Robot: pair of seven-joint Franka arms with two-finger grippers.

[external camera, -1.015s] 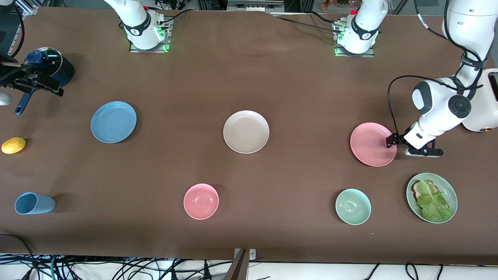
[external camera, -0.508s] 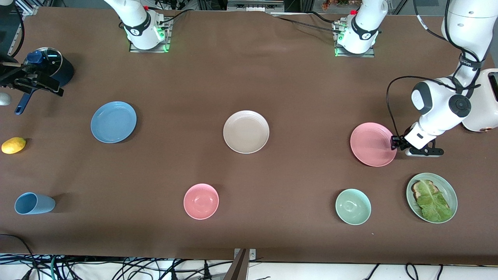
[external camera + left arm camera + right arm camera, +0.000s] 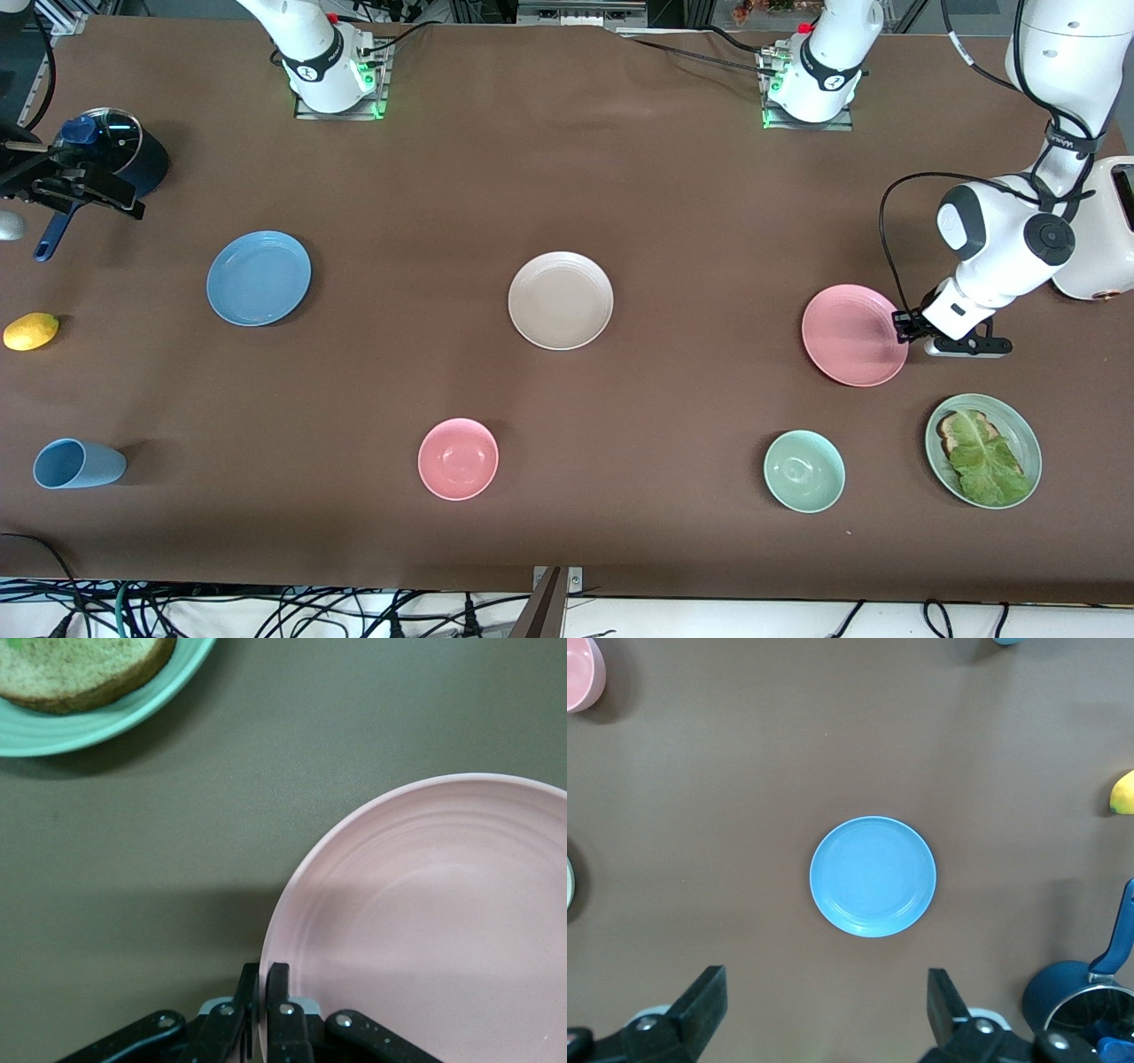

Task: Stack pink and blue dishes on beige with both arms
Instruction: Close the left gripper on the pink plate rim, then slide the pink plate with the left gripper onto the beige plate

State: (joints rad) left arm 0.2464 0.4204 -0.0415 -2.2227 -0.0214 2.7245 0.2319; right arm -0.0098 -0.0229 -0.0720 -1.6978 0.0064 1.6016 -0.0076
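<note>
Pickup step: left gripper (image 3: 902, 326) clenched on pink plate (image 3: 852, 335) rim, not yet lifted. Right gripper (image 3: 824, 1005), jaws spread, waits above blue plate (image 3: 873, 876). Next: carry to beige plate (image 3: 560, 300).

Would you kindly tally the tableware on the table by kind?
Plates: 4, blue, beige, pink, green
Bowls: 2, pink, green
Cups: 1
Pots: 1
Total: 8

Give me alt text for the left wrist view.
The left gripper is shut on the rim of the pink plate, which rests on the brown table. A green plate holding toast sits nearby.
</note>
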